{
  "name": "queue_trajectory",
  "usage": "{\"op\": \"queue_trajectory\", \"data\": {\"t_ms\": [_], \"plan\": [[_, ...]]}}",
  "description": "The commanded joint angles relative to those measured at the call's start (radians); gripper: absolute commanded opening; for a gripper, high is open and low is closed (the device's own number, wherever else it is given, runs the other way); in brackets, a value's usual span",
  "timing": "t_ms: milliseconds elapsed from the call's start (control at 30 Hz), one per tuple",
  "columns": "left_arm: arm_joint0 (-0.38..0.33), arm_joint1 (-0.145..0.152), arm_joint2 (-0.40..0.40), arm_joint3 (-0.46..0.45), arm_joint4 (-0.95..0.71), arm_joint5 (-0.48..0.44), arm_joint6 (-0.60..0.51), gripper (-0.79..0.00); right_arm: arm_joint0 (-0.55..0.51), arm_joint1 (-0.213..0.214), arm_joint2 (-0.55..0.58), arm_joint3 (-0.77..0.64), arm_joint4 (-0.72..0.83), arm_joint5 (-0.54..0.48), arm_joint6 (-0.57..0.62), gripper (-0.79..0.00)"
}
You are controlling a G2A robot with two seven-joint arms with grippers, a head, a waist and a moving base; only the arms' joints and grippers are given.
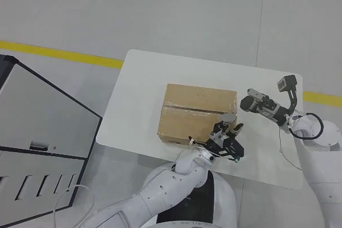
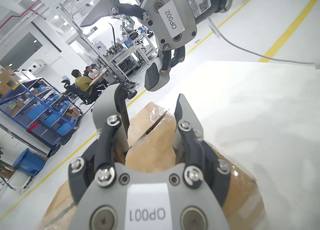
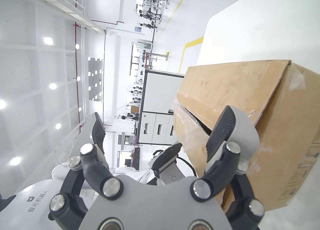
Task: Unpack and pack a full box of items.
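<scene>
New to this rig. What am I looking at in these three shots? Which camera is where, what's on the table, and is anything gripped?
This is a two-armed robot working at a white table. The top view looks down from a camera above its arms. The other two pictures come from cameras on its left and right wrists, so each shows that arm's own end effector close up.

One cardboard box stands on the table, flaps down, with clear tape over the seam.

The left end effector is over the box's corner nearest the robot, with its fingers apart. The right end effector is just off the box's right end, and it is open too. Neither holds anything.
</scene>
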Motion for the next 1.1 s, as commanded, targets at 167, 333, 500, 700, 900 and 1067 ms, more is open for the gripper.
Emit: {"op": "queue_trajectory", "data": {"t_ms": [167,333,500,700,900,1067], "plan": [[-0.01,-0.006,-0.007,0.008,0.001,-0.012,0.01,-0.4,-0.01,0.003,0.012,-0.003,0.017,0.008,0.011,0.0],[-0.006,-0.009,-0.007,0.0,0.016,-0.005,0.016,-0.403,-0.007,0.005,0.013,0.005,0.049,0.029,0.071,0.0],[0.01,-0.008,-0.012,-0.015,0.034,0.0,0.006,-0.416,0.018,0.01,0.012,0.036,0.1,0.077,0.187,0.0],[0.014,-0.008,-0.024,-0.013,0.037,-0.006,0.007,-0.413,0.049,0.011,-0.02,0.069,0.116,0.143,0.26,0.0],[0.009,-0.011,-0.034,-0.004,0.031,-0.014,0.014,-0.425,0.079,0.008,-0.059,0.101,0.098,0.187,0.274,0.0],[0.018,-0.013,-0.033,-0.003,0.037,-0.01,0.02,-0.44,0.096,0.004,-0.076,0.129,0.132,0.204,0.267,0.0]]}}
